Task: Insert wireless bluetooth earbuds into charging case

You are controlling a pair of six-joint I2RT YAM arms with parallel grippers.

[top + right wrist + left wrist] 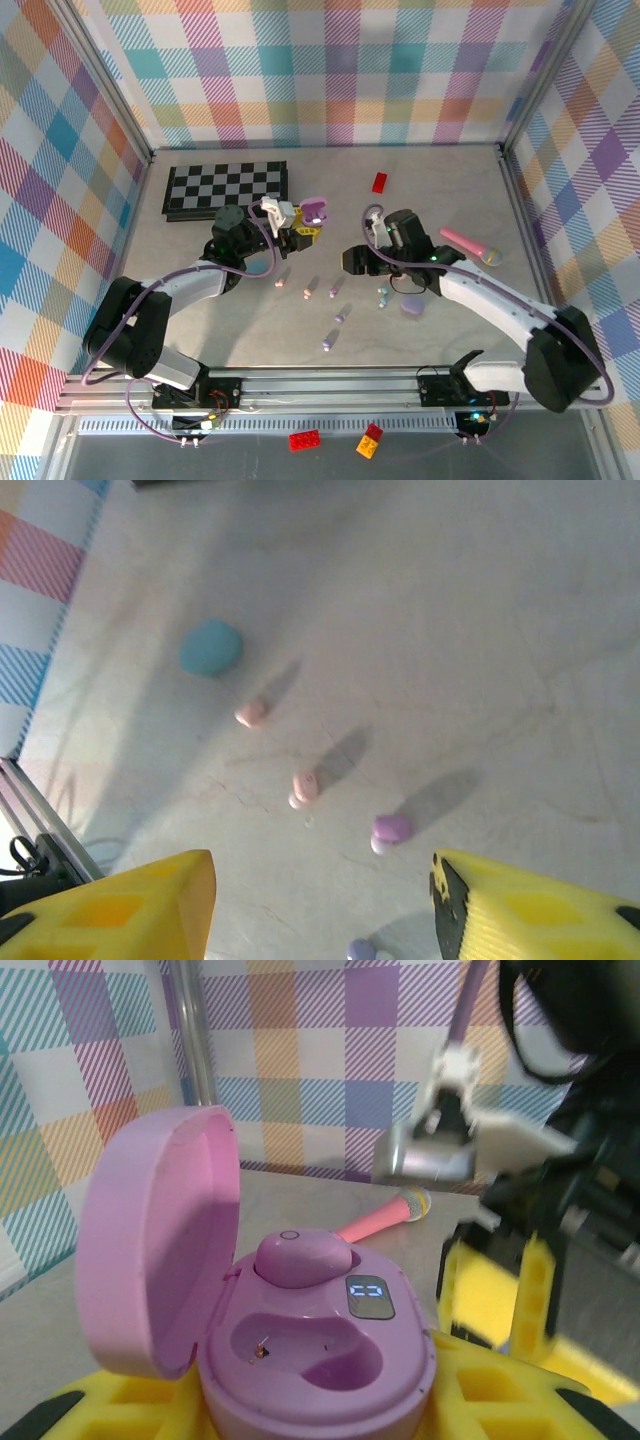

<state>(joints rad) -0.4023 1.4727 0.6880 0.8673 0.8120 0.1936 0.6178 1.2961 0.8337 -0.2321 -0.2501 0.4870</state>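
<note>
My left gripper (300, 228) is shut on an open purple charging case (316, 210) and holds it above the table. In the left wrist view the case (320, 1360) has its lid (160, 1245) swung up. One purple earbud (300, 1257) sits in the far slot and the near slot (300, 1345) is empty. Several pink, purple and blue earbuds lie loose on the table (310, 288) (337, 287) (383, 295). My right gripper (352, 258) (322, 890) hangs open above them, over a pink bud (305, 786) and a purple bud (390, 828).
A closed purple case (411, 307) lies under the right arm. A pink toy microphone (465, 243), a red brick (380, 181) and a chessboard (227, 188) lie farther back. A teal rounded case (210, 646) rests beyond the buds. Red (305, 439) and yellow (370, 440) bricks lie below the rail.
</note>
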